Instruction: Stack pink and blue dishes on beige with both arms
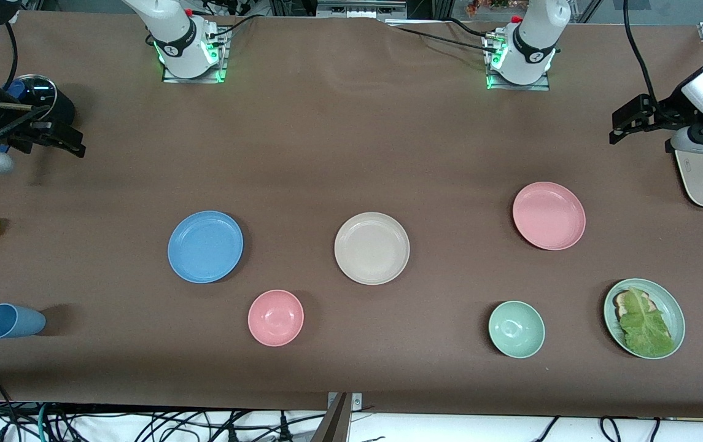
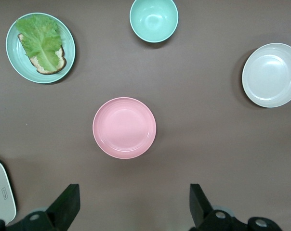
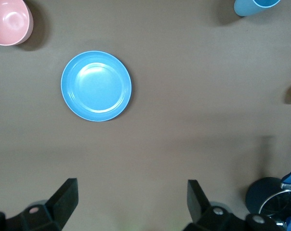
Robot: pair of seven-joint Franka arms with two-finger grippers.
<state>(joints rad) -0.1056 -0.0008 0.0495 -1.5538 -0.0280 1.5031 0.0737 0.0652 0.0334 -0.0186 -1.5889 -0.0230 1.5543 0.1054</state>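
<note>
The beige plate (image 1: 371, 248) lies mid-table between the blue plate (image 1: 205, 246) and pink plate (image 1: 549, 215). Left gripper (image 1: 624, 126) and right gripper (image 1: 59, 144) hang at the table's ends, fingers spread, empty. Thin rims could slip; the pink bowl (image 1: 275, 317) invites a wrong pick.

Two white arms (image 1: 173, 37) rise from metal base plates bolted to the table, each base glowing green along its edge. A black ring bands each lower joint, with a small round mark on it, and a red cap sits near the top. Black cables trail off from both. Each tool (image 2: 131, 209) is black, with two wedge-shaped fingers (image 2: 68, 202) and pale screw heads at the knuckles.
</note>
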